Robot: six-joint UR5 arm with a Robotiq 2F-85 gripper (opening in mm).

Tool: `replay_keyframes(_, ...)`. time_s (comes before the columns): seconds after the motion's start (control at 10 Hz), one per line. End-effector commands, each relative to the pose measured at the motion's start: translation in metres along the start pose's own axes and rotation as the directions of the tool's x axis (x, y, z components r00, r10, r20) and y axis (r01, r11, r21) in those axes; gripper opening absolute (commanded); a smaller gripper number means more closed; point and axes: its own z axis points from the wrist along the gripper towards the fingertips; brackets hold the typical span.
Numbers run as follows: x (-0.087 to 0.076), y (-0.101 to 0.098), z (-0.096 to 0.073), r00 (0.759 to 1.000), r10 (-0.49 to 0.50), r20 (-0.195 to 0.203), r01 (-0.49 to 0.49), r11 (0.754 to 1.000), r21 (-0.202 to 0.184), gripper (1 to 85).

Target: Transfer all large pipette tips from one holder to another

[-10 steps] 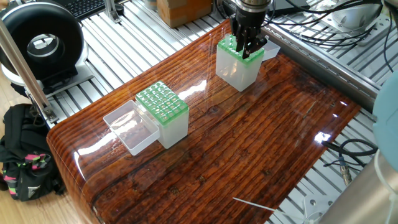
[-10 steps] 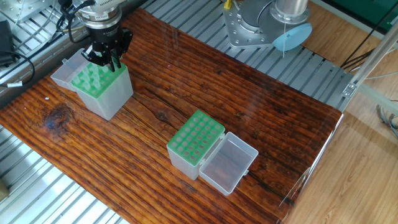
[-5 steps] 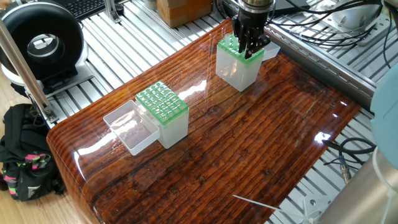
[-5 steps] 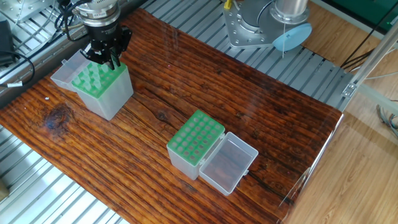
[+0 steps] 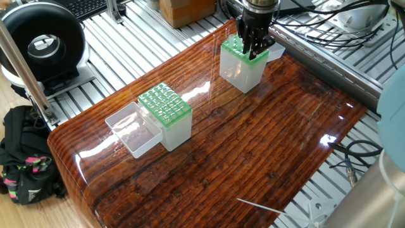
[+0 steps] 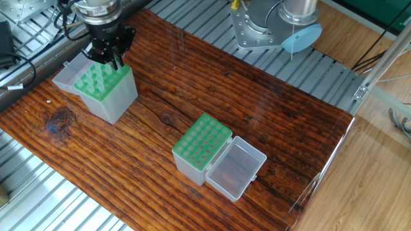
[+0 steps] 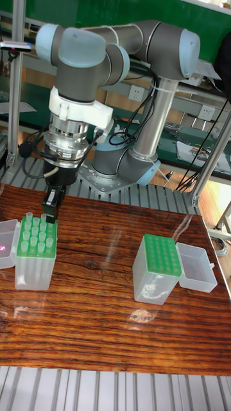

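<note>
Pincer (image 6: 114,59) slightly higher over tips (image 7: 35,235)

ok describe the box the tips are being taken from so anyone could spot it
On the brown wooden table stand two clear boxes with green tops. The one meant is directly under the robot's fingers, near the cables. Unlike the other box, whitish tips stick up from its green top.

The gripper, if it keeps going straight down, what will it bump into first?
Probably the pipette tips standing in the green-topped box right beneath the gripper. It is hard to tell which tip.
</note>
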Motion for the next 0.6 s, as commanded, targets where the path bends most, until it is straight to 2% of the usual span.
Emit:
replay_keyframes(0.0, -0.003, 0.000, -0.011, 1.000, 0.016, 0.014, -0.016, 1.000, -0.003, 1.0)
replay_keyframes(0.5, 0.000, 0.008, -0.034, 1.000, 0.023, 0.001, -0.023, 0.999, -0.030, 1.0)
